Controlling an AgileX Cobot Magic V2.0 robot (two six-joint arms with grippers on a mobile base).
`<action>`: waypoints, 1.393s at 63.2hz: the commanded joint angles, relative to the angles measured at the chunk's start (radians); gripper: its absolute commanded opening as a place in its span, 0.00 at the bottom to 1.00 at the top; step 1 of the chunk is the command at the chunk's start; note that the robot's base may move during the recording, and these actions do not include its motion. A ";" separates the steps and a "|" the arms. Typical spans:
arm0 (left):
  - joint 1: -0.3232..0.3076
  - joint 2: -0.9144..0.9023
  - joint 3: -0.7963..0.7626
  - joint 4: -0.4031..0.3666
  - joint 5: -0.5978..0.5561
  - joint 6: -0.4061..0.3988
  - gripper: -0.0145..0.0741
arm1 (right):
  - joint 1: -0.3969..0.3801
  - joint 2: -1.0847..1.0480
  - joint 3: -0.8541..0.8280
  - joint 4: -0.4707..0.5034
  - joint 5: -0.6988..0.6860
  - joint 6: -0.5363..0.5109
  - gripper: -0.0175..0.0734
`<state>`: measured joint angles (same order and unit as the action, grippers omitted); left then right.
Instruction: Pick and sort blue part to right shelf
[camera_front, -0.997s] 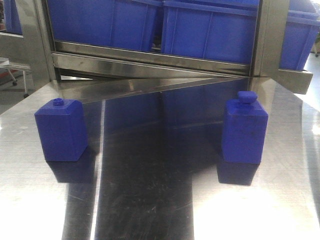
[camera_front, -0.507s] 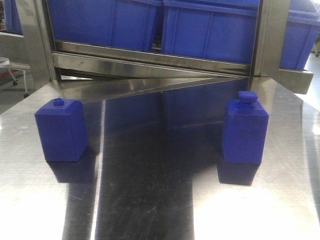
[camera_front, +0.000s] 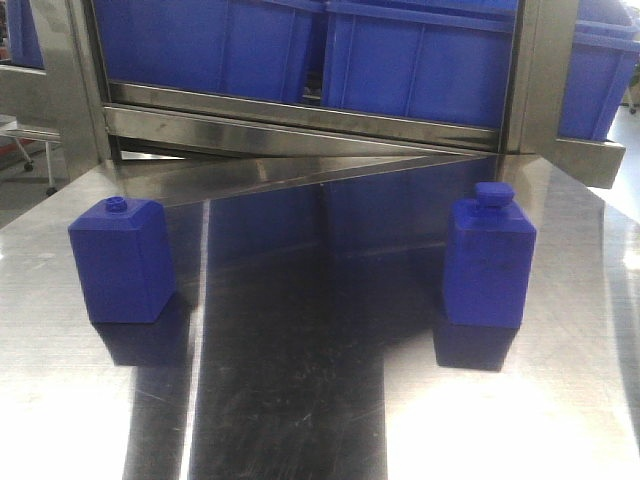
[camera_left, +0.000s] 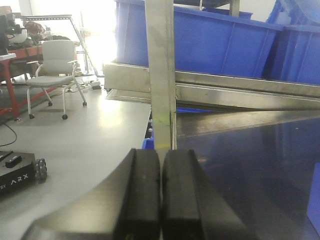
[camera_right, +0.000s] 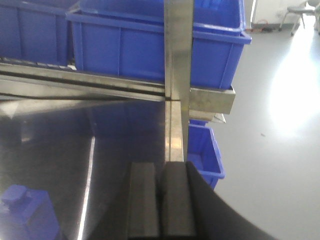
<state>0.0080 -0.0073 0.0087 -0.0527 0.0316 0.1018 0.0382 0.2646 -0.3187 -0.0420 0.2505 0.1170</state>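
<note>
I see a blue block with a small round knob (camera_front: 122, 260) standing upright on the left of the shiny steel tabletop (camera_front: 300, 400). Off its left side, a grey office chair (camera_left: 52, 70) and a black ARX-marked box (camera_left: 15, 172) sit on the floor (camera_left: 90, 135). Off the right side sits a blue bin (camera_right: 205, 150).

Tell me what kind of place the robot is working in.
Probably a factory or warehouse sorting station, possibly a lab mock-up: a steel table backs onto a metal rack holding blue bins, and an office chair stands on a bare grey floor nearby.
</note>
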 joint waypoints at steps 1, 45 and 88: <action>0.001 -0.023 0.022 -0.006 -0.085 -0.002 0.30 | 0.001 0.085 -0.065 -0.016 -0.068 0.019 0.25; 0.001 -0.023 0.022 -0.006 -0.085 -0.002 0.30 | 0.143 0.781 -0.496 -0.109 0.389 0.116 0.79; 0.001 -0.023 0.022 -0.006 -0.085 -0.002 0.30 | 0.483 1.274 -1.121 -0.088 0.966 0.570 0.80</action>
<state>0.0080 -0.0073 0.0087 -0.0527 0.0316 0.1018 0.4976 1.5398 -1.3744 -0.1211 1.2077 0.6762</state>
